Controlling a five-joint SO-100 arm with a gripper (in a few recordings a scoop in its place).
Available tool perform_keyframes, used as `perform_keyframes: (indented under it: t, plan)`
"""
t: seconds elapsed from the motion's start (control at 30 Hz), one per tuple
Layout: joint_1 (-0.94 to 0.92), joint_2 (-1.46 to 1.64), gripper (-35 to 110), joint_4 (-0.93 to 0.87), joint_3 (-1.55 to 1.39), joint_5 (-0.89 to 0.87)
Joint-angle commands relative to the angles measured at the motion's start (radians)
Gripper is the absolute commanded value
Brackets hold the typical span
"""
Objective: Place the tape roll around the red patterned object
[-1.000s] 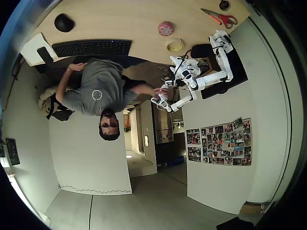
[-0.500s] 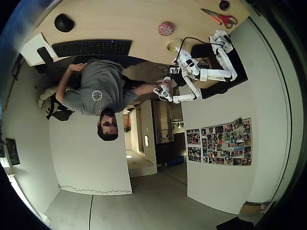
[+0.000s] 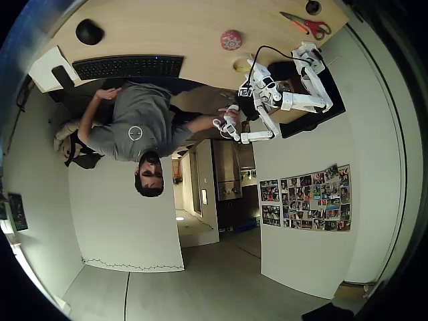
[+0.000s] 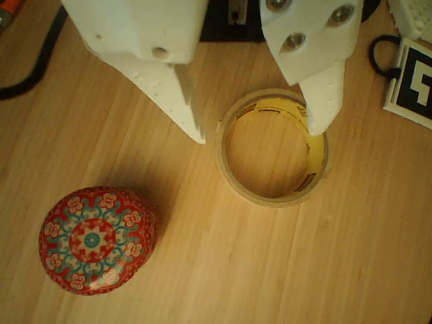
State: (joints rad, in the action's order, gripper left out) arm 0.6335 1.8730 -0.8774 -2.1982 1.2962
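Observation:
The tape roll (image 4: 270,198), a pale yellow-cream ring, lies flat on the wooden desk (image 4: 223,270). My white gripper (image 4: 256,128) hangs open just above it. One fingertip (image 4: 192,125) sits outside the ring's left side and the other fingertip (image 4: 316,115) covers its right rim. The red patterned object (image 4: 98,239), a round ball with a flower-like pattern, rests to the lower left, a short gap from the ring. In the overhead view my gripper (image 3: 249,67) partly hides the tape roll (image 3: 239,65), and the red patterned object (image 3: 231,40) sits just above it.
Red-handled scissors (image 3: 309,25) lie at the desk's top right, and a black mouse (image 3: 89,31) and keyboard (image 3: 127,67) are far left. A person (image 3: 134,124) sits at the desk edge. A black cable (image 4: 34,74) and a printed marker tag (image 4: 413,81) lie near the ring.
The arm has shifted a little, bringing the gripper above the tape roll. The roll and ball have not moved.

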Motion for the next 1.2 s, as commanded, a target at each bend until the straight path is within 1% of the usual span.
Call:
perform_keyframes:
  t: [0.0, 0.17, 0.27, 0.37, 0.4, 0.5, 0.53, 0.73, 1.07, 1.17]
  plan:
    - [0.0, -0.018, 38, 0.011, 0.002, -0.034]
    - [0.009, -0.189, 36, 0.021, 0.044, -0.187]
    - [0.012, -0.258, 31, 0.011, 0.069, -0.285]
    - [0.012, -0.275, 27, 0.011, 0.074, -0.328]
    - [0.012, -0.275, 24, 0.014, 0.077, -0.328]
    - [0.003, -0.273, 4, 0.008, 0.097, -0.334]
    - [-0.003, -0.273, 0, 0.005, 0.101, -0.336]
    - [-0.018, -0.209, 0, -0.037, 0.107, -0.322]
    - [-0.063, 0.094, 0, -0.25, 0.126, -0.25]
    - [-0.098, 0.153, 0, -0.264, 0.124, -0.215]
